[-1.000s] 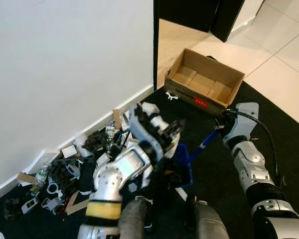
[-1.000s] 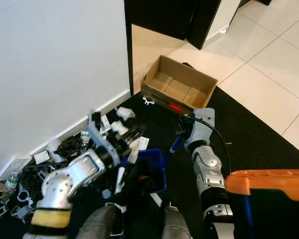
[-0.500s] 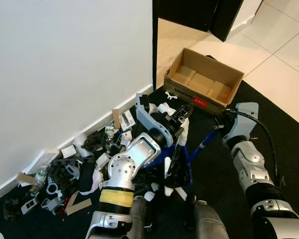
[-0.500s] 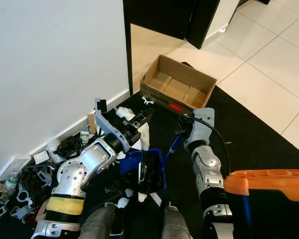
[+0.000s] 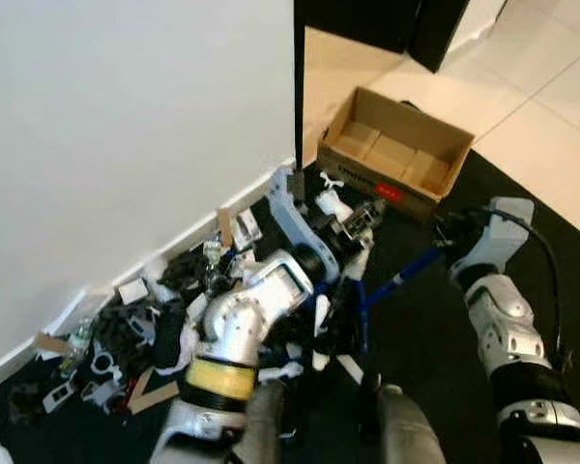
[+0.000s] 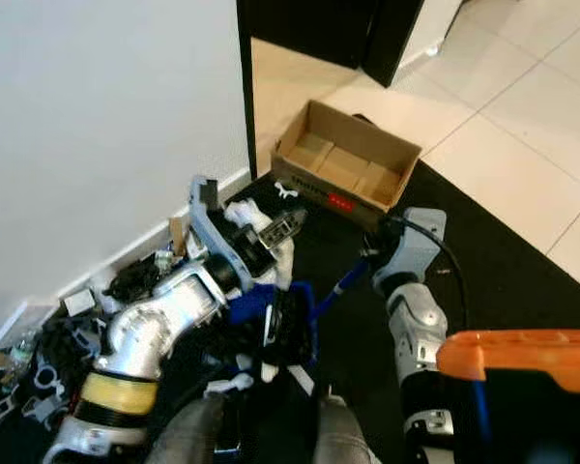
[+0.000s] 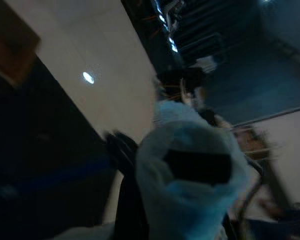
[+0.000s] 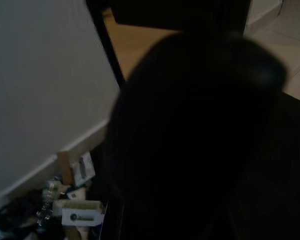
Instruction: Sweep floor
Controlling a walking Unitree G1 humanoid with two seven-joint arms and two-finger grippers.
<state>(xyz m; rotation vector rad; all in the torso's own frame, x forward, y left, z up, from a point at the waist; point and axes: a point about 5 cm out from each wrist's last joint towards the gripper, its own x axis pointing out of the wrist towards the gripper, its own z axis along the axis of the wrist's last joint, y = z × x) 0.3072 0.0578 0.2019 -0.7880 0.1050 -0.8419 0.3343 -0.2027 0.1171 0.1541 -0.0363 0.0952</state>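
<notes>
While the heap of rubbish (image 5: 145, 329) lies along the white wall (image 5: 126, 126) at the lower left of the frame, the blue dustpan (image 6: 280, 324) sits on the black mat (image 5: 416, 319) at lower centre, partly loaded. The right gripper (image 5: 451, 232) is at the far end of the dustpan's blue handle (image 5: 406, 273) and seems to be steadying it, though whether its fingers clamp the handle I cannot tell. The left gripper (image 5: 367, 215) is raised above the pan at centre, holding something white (image 7: 190, 165); its fingers look closed around it, with a dark piece showing inside.

To do this step well, the pan should probably be kept flat and still on the mat while the left arm works the loose pieces toward its mouth in short strokes.

An open cardboard box (image 5: 398, 155) stands at upper centre, close beyond the raised gripper. The robot's own legs (image 5: 387, 435) crowd the bottom edge, and the wall hems in the heap.
</notes>
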